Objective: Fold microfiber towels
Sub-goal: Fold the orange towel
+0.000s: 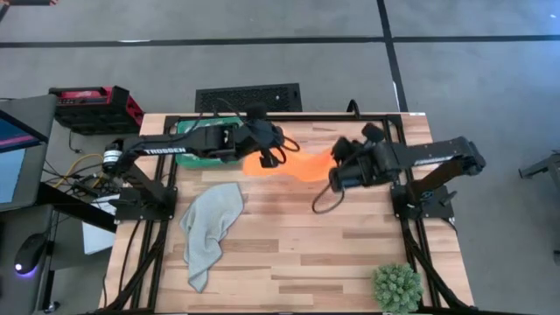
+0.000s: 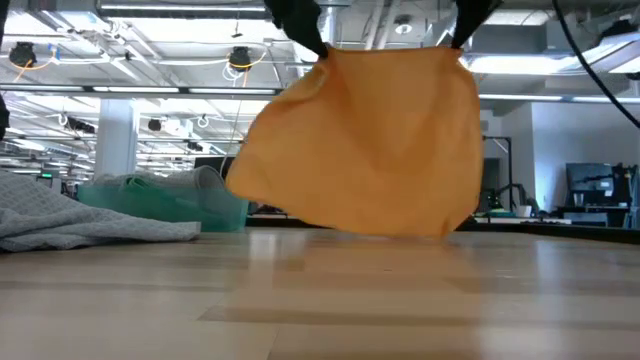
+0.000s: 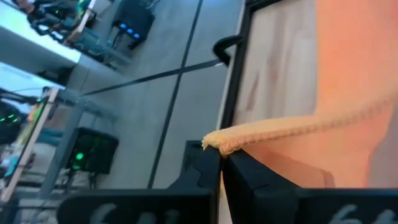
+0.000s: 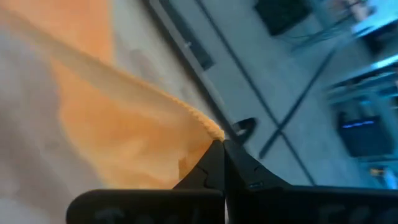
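Note:
The orange microfiber towel (image 2: 375,140) hangs spread out between my two grippers, over the table's far middle. My left gripper (image 2: 312,40) is shut on its upper left corner and my right gripper (image 2: 462,36) on its upper right corner. In the high view the towel (image 1: 293,166) shows as a band between the left gripper (image 1: 278,152) and the right gripper (image 1: 336,166). A pale grey towel (image 1: 210,229) lies crumpled on the table's left half. Further cloths lie in the green tray (image 1: 194,140) at the far left. My left gripper pinches the towel's upper left corner (image 3: 216,142) between its two fingertips, slanting down from the table's left. The hem runs away from that corner toward the other gripper and the cloth hangs below. My right gripper pinches the upper right corner (image 4: 213,132) between its two fingertips, slanting down from the table's right. The top hem (image 2: 390,50) stretches nearly straight between both corners. The lower edge (image 2: 370,230) hangs close to the table; whether it touches, I cannot tell.
A spiky green plant ball (image 1: 398,287) stands at the near right corner. The grey towel (image 2: 90,222) and the tray (image 2: 170,200) fill the left side. Bare wood lies in the near middle (image 1: 306,254).

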Robot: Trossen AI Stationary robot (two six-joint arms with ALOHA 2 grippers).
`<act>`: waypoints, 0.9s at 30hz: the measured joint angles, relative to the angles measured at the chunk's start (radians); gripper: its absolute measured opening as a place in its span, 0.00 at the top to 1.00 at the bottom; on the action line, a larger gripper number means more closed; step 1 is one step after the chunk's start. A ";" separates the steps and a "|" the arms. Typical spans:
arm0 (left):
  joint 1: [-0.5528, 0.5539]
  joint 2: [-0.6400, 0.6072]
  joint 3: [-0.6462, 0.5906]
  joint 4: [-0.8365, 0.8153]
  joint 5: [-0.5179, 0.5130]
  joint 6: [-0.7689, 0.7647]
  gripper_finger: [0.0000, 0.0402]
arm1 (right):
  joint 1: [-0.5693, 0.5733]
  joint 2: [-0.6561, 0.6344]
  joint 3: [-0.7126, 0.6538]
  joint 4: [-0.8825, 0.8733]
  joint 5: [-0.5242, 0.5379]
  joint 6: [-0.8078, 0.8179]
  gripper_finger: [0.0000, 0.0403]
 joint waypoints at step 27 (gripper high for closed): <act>0.095 0.000 -0.087 -0.314 0.276 -0.209 1.00 | -0.126 0.000 -0.179 0.090 -0.111 -0.005 0.97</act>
